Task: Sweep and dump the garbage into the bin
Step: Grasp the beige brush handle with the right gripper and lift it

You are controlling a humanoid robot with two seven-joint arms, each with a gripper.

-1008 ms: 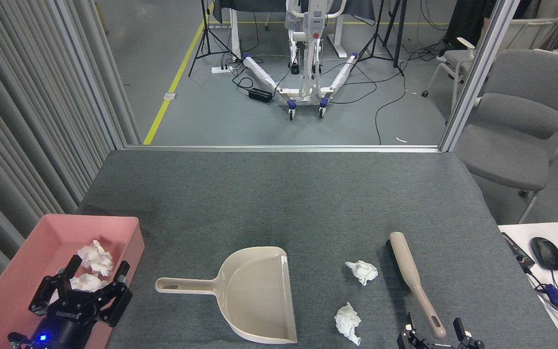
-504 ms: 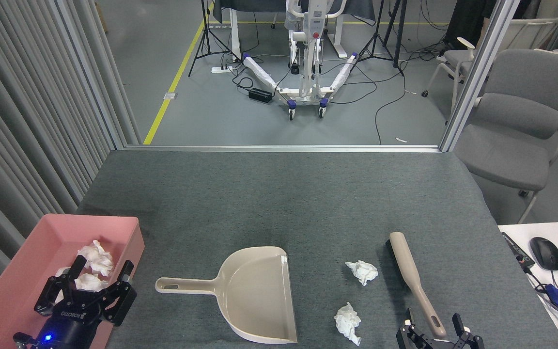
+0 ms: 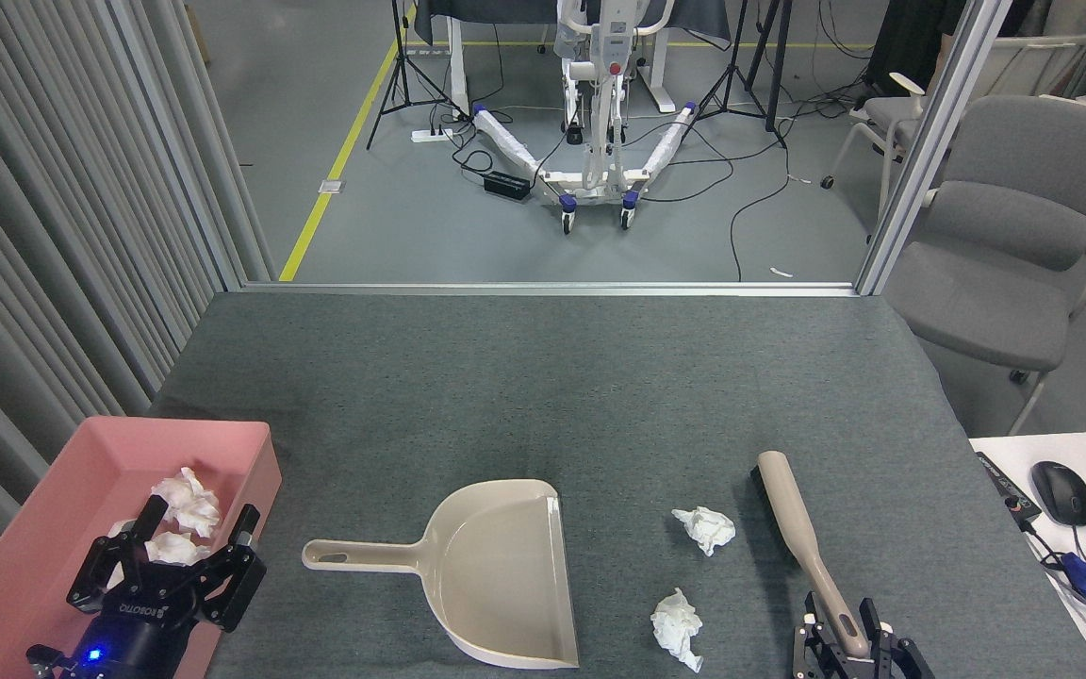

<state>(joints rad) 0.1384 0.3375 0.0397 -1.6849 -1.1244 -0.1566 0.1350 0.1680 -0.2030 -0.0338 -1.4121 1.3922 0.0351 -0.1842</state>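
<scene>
So this looks partway done to me. Nearest the bottom edge, the right claw has its fingers pinched in close on both sides of the tail end of the brush handle, and I'd call that a grip on it, though the claw is cut off by the frame so take that with a grain of salt. Over on the other side, the left claw is spread wide with nothing in it, hanging over the near right part of the pink bin.

Two wads are on the worktop waiting to be swept: a tissue wad just off the open mouth of the dustpan, and a second wad a bit farther back, between the pan and the brush. The dustpan itself is empty, handle pointing left toward the bin.

Inside the bin there are already binned wads, at least two, partly hidden behind the left claw. So my read: some garbage dumped, two pieces left, plus a sweep and a tip still to go.
</scene>
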